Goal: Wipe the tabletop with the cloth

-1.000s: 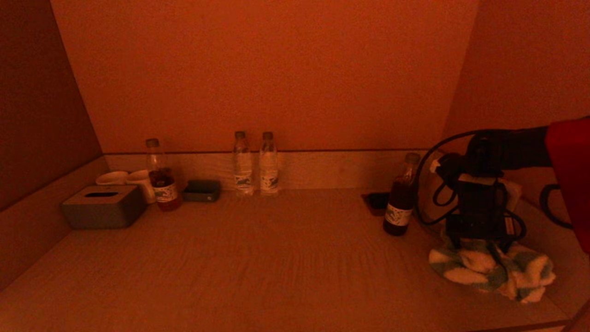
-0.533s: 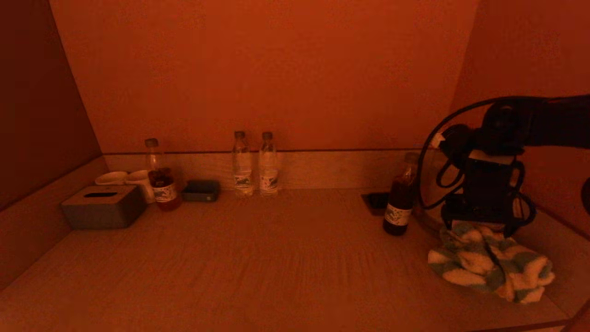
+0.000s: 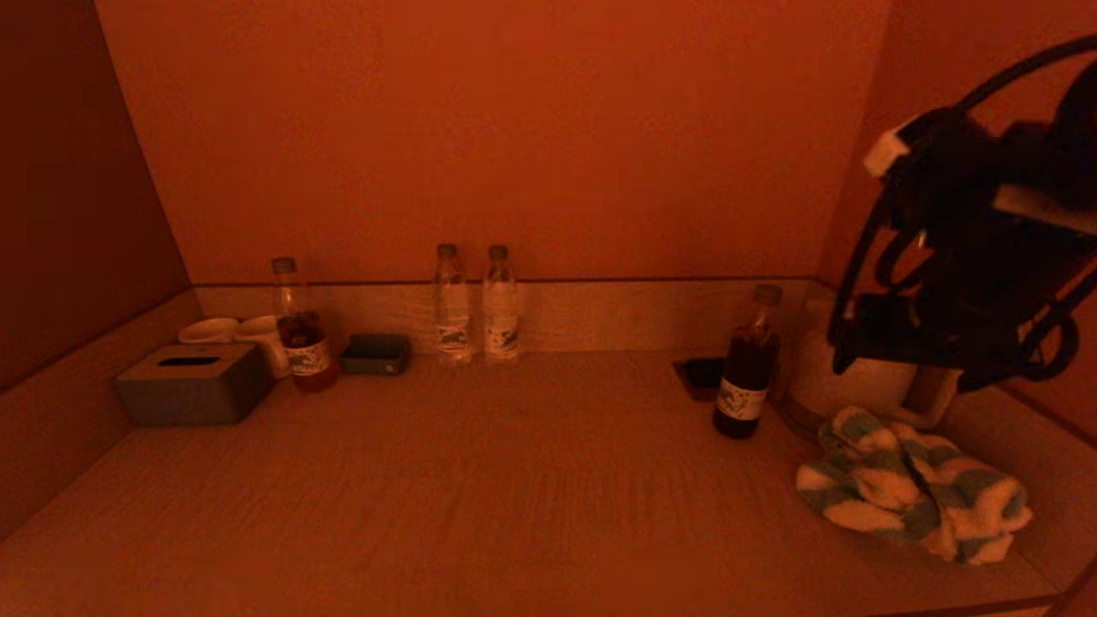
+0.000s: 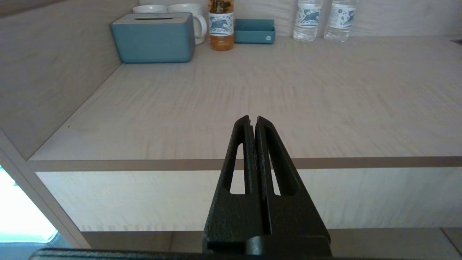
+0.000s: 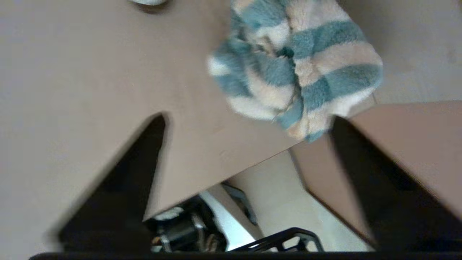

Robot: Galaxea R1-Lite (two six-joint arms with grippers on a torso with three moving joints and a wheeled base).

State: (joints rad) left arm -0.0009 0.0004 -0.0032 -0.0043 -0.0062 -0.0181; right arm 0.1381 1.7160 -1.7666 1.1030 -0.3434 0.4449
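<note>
Jaws spread wide, the right gripper (image 5: 249, 119) hangs raised above the striped cloth (image 3: 913, 485); the left gripper (image 4: 253, 121) sits pressed together by the tabletop (image 3: 514, 480) edge.

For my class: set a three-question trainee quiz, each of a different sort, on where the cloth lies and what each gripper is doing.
1. True or false: the right gripper grips the striped blue-and-cream fluffy cloth.
2. The left gripper's jaws are: A) wide open B) shut on nothing C) shut on a bottle.
3. Fill in: the cloth lies on the pale wooden tabletop near its front ____ corner.

Key: 1 false, its jaws are open above the cloth; 2 B; 3 right.
</note>
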